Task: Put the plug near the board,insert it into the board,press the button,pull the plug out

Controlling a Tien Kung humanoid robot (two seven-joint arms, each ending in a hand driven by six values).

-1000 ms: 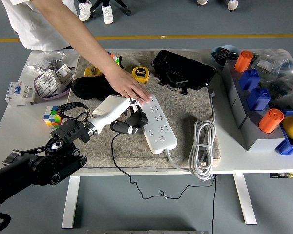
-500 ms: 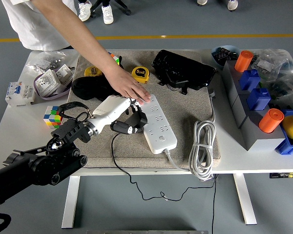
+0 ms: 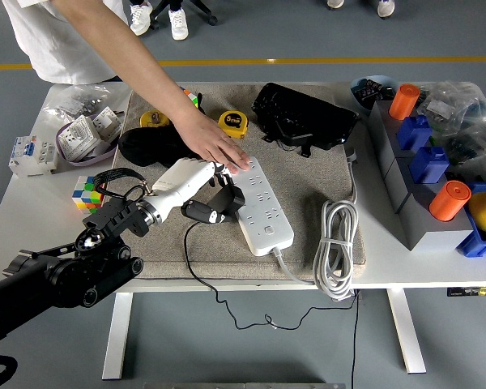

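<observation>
A white power strip (image 3: 262, 204) lies on the grey mat (image 3: 308, 178), running from the mat's centre toward the front edge. My left hand (image 3: 206, 196) is shut on a black plug (image 3: 227, 200) just left of the strip, with the plug touching or nearly touching the strip's left side. The plug's thin black cord (image 3: 196, 271) drops off the table's front. A person's hand (image 3: 219, 147) presses flat on the strip's far end, holding it down. The right hand does not appear.
A coiled white cable (image 3: 337, 243) lies right of the strip. Two yellow tape measures (image 3: 233, 123), a black pouch (image 3: 304, 117) and a black cloth (image 3: 150, 146) sit at the mat's back. A Rubik's cube (image 3: 85, 193) and white sockets (image 3: 87, 134) lie left; bins (image 3: 425, 186) stand right.
My left hand with the plug has shifted very slightly left. The person's hand and the strip have stayed put.
</observation>
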